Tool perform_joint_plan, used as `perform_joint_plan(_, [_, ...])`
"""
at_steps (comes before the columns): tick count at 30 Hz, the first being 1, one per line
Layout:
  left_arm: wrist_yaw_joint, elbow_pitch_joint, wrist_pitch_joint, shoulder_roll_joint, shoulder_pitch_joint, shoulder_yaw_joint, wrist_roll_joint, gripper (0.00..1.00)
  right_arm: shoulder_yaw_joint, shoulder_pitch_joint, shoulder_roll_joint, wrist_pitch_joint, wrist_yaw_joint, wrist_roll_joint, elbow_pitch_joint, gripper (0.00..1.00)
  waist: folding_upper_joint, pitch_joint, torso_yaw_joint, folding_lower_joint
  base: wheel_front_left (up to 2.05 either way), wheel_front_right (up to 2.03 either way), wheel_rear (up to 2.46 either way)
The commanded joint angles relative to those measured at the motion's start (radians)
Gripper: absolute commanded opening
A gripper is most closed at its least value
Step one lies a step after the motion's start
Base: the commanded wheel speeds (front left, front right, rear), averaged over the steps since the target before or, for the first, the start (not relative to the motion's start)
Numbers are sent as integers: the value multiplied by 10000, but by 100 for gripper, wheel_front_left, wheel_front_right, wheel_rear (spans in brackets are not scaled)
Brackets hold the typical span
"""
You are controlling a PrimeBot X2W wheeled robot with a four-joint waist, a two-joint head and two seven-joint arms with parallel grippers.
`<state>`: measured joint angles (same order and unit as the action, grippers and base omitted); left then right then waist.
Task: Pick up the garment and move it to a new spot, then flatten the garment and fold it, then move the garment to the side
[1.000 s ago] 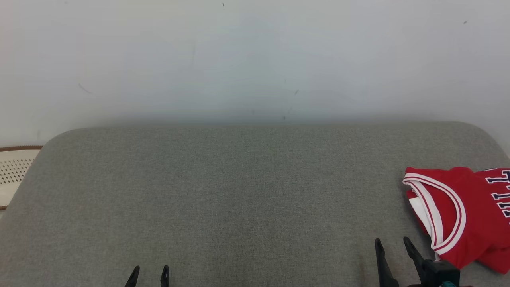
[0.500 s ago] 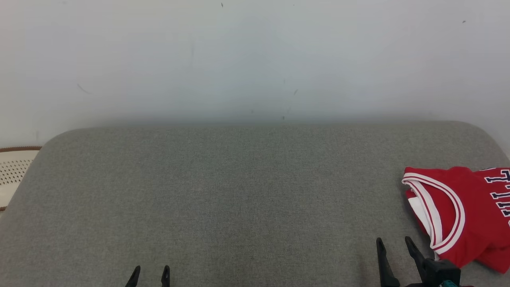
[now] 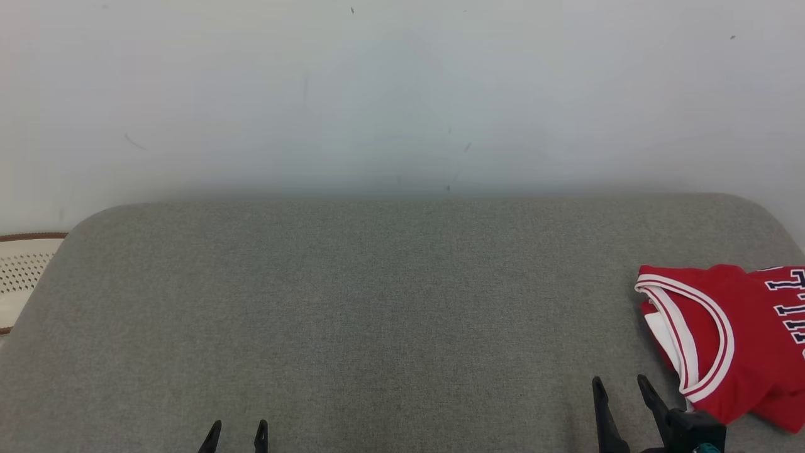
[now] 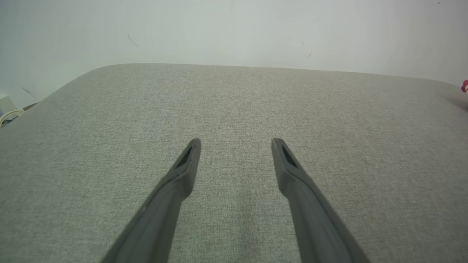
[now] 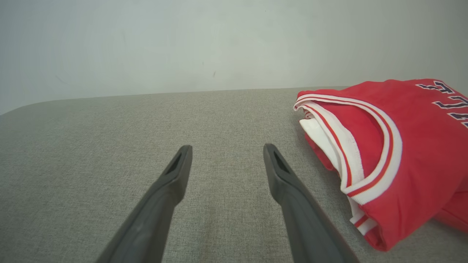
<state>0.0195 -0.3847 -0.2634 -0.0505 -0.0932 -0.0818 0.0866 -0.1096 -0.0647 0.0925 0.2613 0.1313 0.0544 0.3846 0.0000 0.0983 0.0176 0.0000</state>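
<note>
Red folded garment (image 3: 736,340), white-striped trim

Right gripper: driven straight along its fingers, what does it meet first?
Probably the bare grey cushion: the open right gripper seems angled slightly down at it. The red jersey lies right of that line, untouched; the wall stands behind. Depth unclear.

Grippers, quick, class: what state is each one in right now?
Left gripper: open, holding nothing.
Right gripper: open, holding nothing; the red garment lies beside it, untouched.
</note>
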Motion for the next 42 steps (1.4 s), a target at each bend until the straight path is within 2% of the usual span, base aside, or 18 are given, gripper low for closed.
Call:
perform_joint_plan(1, [-13, -44, -9, -5, -90, 20, 9, 100, -23, -19, 3, 46, -12, 75, -44, 100, 0, -10, 11, 0, 0, 0, 0])
perform_joint_plan(15, [-59, -101, -9, -5, -52, 28, 122, 100, -276, 126, 105, 46, -12, 93, -185, 100, 0, 9, 38, 0, 0, 0, 0])
perform_joint_plan(17, [-185, -80, -9, -5, -31, 32, 275, 100, -295, 111, 127, 46, -12, 116, -211, 100, 0, 14, 35, 0, 0, 0, 0])
perform_joint_plan(18, [-197, -48, 1, 2, -81, 26, 211, 0, -269, 94, 69, 0, 0, 71, -163, 0, 0, 14, 36, 0, 0, 0, 0])
perform_joint_plan(24, [-199, -450, 159, 8, 170, 86, 458, 0, -216, 402, 12, -134, 2, 255, 274, 0, 0, 7, 35, 0, 0, 0, 0])
perform_joint_plan(42, [-508, -89, 1026, 6, -19, 566, 3926, 0, 328, 76, -91, -954, 0, 3845, -33, 0, 0, -142, 4, 0, 0, 0, 0])
